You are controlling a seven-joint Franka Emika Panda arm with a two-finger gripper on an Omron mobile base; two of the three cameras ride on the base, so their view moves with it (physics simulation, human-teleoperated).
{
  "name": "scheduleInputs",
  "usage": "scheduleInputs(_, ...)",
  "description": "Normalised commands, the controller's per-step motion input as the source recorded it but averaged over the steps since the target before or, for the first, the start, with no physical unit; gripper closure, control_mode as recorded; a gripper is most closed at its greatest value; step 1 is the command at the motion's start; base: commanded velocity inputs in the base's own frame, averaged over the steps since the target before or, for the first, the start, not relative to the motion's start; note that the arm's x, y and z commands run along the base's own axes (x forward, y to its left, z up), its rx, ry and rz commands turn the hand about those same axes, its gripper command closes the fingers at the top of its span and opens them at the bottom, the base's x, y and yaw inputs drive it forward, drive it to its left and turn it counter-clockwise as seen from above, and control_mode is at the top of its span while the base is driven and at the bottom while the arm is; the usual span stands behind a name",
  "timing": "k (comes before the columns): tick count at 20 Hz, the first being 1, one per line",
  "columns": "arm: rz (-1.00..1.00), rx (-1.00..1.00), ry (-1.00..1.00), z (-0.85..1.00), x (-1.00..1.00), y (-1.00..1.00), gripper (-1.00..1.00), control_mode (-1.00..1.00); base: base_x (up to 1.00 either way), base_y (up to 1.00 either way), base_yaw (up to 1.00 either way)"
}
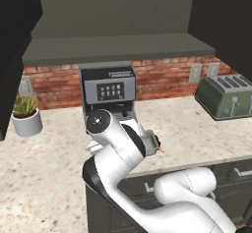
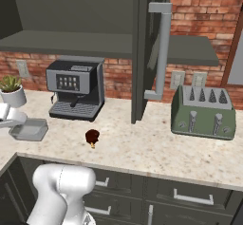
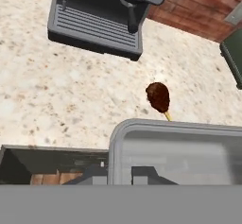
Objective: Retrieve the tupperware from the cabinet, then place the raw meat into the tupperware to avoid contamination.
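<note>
Left base view first: the arm folds low over the front of the speckled surface [image 1: 59, 143], with the coffee machine [image 1: 107, 87] just behind it and the toaster [image 1: 227, 95] off to the right. The raw meat [image 1: 157, 141] peeks out beside the forearm, its tan bone end pointing right. Above, the cabinet [image 1: 118, 30] stands open, its shelf bare.

Over to the right base view: the tupperware [image 2: 28, 129] sits at the left edge, near the front of the surface, with the white wrist reaching over it. The meat lies on bare surface to its right, apart from the container, in front of the coffee machine. An open cabinet door with its long silver handle [image 2: 161, 48] hangs between machine and toaster.

Now the hand view: the hand [image 3: 120, 176] is pinched narrow on the near rim of the tupperware, the grey tub filling the lower right, the meat just beyond its far rim.

So the container looks down or nearly so. Doing this well means setting it flat, well back from the surface's edge, releasing cleanly, lifting straight up so the tub isn't dragged, then taking the meat across its thick middle.
</note>
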Motion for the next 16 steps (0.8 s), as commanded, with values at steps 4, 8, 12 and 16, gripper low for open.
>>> scheduleInputs(4, 0.00, 0.00, 0.00, -0.49, 0.61, 0.00, 1.00, -1.00, 0.00, 0.00, 0.00)
scheduleInputs(8, 0.00, 0.00, 0.00, -0.58, 0.55, 0.00, 1.00, -1.00, 0.00, 0.00, 0.00)
scheduleInputs(12, -0.05, 0.00, 0.00, -0.40, 0.39, 0.00, 1.00, -1.00, 0.00, 0.00, 0.00)
scheduleInputs(16, -0.07, 0.00, 0.00, -0.27, 0.36, 0.00, 1.00, -1.00, 0.00, 0.00, 0.00)
